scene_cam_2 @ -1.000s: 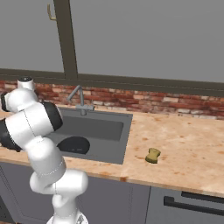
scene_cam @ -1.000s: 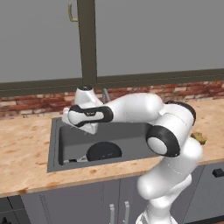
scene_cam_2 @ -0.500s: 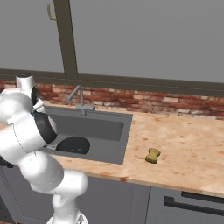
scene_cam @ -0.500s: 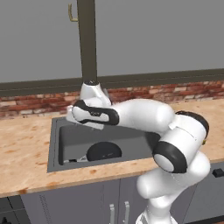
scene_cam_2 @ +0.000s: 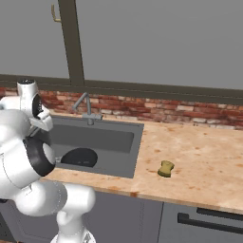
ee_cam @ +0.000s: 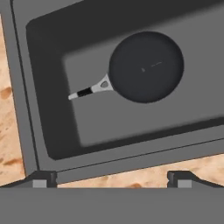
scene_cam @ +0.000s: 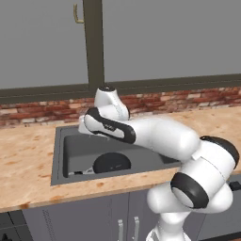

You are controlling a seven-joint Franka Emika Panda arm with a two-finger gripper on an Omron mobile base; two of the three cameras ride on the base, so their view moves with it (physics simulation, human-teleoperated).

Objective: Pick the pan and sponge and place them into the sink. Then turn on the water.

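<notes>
In the left base view, the arm is swinging up and back from the sink (scene_cam: 61, 155): over the last second its elbow has been moving toward the lower right of the frame and the wrist has been rising against the brick wall at the centre. The pan (scene_cam: 111, 163) is lying flat on the basin floor at lower centre, so that half of the placing looks done. The forearm is covering the faucet and the sink's back rim.

In the right base view, the white arm is crowding the left edge, larger than a moment ago. The pan (scene_cam_2: 79, 157) is sitting in the sink (scene_cam_2: 135, 142) at centre left, the faucet (scene_cam_2: 85, 107) is standing at the back rim with no stream falling, and the sponge (scene_cam_2: 165, 168) is waiting on the bench (scene_cam_2: 199, 156) at centre right, well apart from the basin. It is likely the next thing to fetch.

In the hand view, the claw (ee_cam: 112, 178) is standing wide and empty at the bottom, its tips only just showing above the edge. The pan (ee_cam: 145, 66) is lying at upper right, grey handle pointing left. The drain is hard to make out.
</notes>
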